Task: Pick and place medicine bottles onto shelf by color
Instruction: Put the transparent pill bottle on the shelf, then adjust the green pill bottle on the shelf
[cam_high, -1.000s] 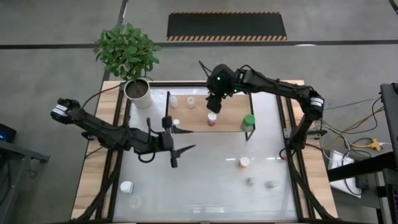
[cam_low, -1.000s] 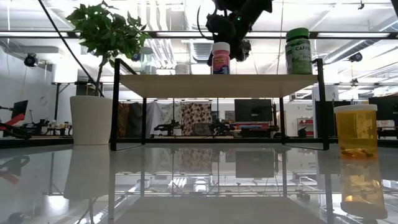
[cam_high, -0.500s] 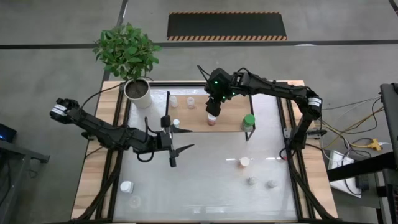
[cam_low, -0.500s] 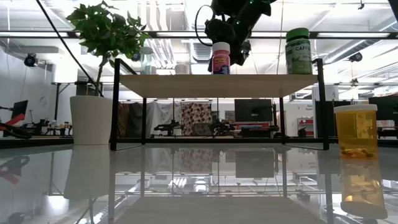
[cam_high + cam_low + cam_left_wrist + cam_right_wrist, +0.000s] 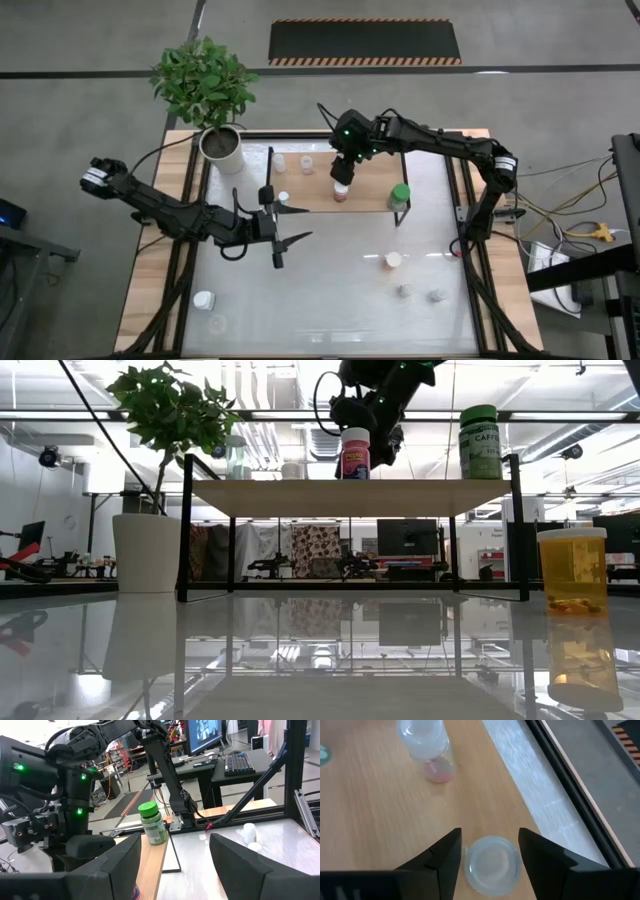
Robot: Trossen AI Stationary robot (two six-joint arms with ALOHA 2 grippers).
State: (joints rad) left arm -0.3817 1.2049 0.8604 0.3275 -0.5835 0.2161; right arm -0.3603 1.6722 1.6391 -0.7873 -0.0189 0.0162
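Note:
The shelf [image 5: 312, 190] stands at the table's far side. On it a white-capped, pink-labelled bottle [image 5: 342, 191] [image 5: 355, 453] stands upright, with a green-capped bottle [image 5: 400, 195] at its right end and two small clear bottles [image 5: 279, 162] farther left. My right gripper [image 5: 343, 168] [image 5: 490, 836] is part open at a small clear bottle behind the pink-labelled one, and its fingers stand on either side of the clear bottle's cap without touching it. My left gripper [image 5: 287, 226] [image 5: 175, 865] hovers open in front of the shelf's left part. An orange bottle [image 5: 393, 261] [image 5: 572, 570] stands on the table.
A plant in a white pot [image 5: 221, 148] stands at the table's far left corner, beside the shelf. Small pale bottles lie near the table's near edge, on the right [image 5: 404, 291] [image 5: 436, 296] and on the left [image 5: 204, 299]. Black frame rails [image 5: 462, 200] run along the table's sides.
My right gripper has lowered a little above the shelf, staying behind the pink-labelled bottle. The bottle has kept its place on the shelf.

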